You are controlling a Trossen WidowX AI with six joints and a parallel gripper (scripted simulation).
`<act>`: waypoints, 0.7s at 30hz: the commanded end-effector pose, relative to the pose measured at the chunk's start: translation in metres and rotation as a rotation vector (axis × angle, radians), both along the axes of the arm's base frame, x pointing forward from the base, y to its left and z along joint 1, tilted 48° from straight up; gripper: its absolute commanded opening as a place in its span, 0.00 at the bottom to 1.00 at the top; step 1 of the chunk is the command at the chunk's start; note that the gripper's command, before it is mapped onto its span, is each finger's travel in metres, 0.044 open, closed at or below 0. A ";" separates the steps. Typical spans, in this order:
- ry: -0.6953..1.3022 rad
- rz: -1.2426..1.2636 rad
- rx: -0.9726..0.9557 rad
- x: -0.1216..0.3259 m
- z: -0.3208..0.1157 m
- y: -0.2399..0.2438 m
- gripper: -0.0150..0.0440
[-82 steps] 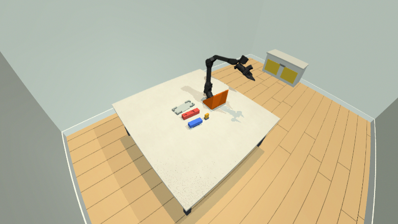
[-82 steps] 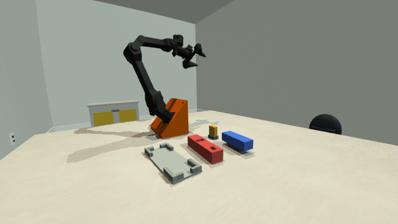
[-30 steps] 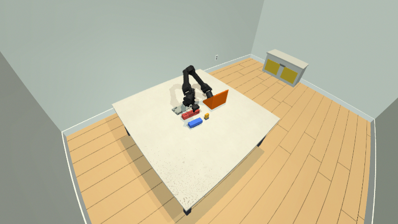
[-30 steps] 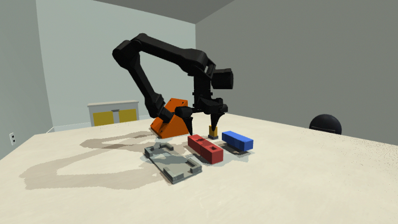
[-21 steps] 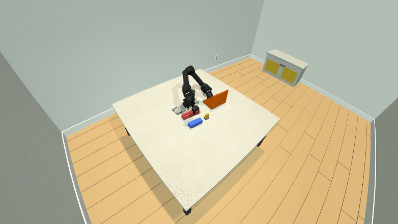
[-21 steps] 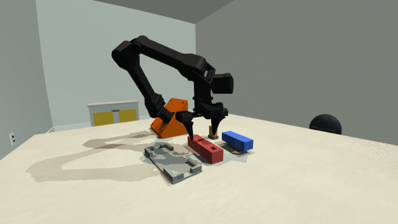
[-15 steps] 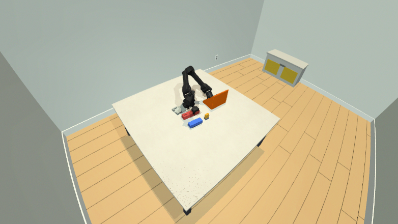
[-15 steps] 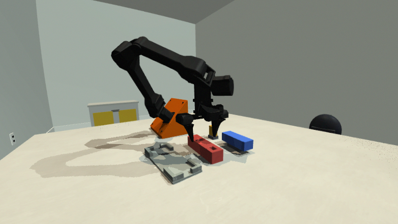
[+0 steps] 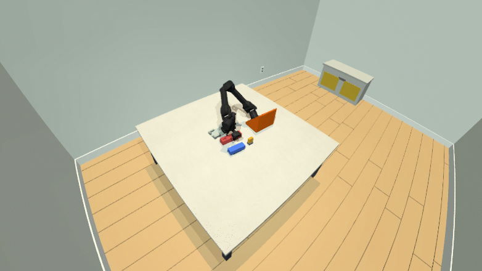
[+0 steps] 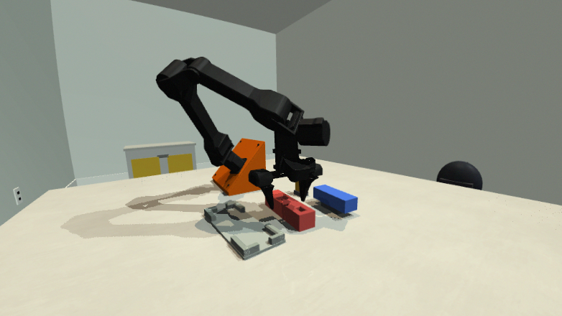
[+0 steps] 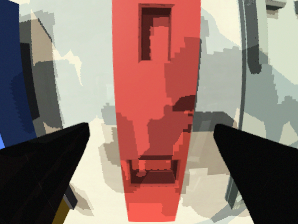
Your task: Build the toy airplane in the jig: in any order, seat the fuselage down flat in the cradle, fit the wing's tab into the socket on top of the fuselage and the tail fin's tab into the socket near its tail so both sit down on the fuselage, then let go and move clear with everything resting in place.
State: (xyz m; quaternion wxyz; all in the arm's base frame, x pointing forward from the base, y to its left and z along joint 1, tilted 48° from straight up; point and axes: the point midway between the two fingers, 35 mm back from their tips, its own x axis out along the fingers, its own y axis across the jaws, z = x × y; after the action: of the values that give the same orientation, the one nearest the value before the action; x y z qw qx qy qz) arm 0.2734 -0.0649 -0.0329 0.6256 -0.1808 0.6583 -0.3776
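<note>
The red fuselage [image 9: 225,140] [image 10: 305,222] [image 11: 145,90] lies on the table beside the grey jig [image 9: 214,133] [image 10: 251,232] [image 11: 282,37], outside its cradle. Two sockets show in its top. My gripper [image 10: 287,204] [image 11: 152,130] points down and is open and empty, its fingertips on either side of the fuselage near one end, low over the table. The blue wing [image 9: 236,148] [image 10: 333,198] [image 11: 8,70] lies on the fuselage's other side from the jig. The yellow tail fin [image 9: 250,139] [image 10: 297,186] [image 11: 60,215] stands near the wing, partly hidden by a finger in the exterior view.
An orange wedge [image 9: 264,121] [image 10: 251,169] stands at the foot of the arm, near the jig and fuselage ends. The arm arches over the jig's side. The table edge [image 9: 283,202] lies well beyond the parts. A low cabinet [image 9: 347,72] [image 10: 159,147] stands away on the floor.
</note>
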 end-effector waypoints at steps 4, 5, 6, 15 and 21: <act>0.017 -0.001 -0.006 -0.006 -0.010 -0.010 1.00; 0.017 -0.001 -0.006 -0.006 -0.011 -0.011 1.00; 0.017 -0.001 -0.006 -0.006 -0.012 -0.012 1.00; 0.017 -0.001 -0.007 -0.007 -0.014 -0.014 0.73; 0.017 -0.001 -0.007 -0.007 -0.014 -0.014 0.53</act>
State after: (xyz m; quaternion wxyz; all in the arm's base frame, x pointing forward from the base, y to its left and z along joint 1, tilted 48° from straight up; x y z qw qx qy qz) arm 0.2674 -0.0780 -0.0452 0.6217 -0.1826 0.6607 -0.3790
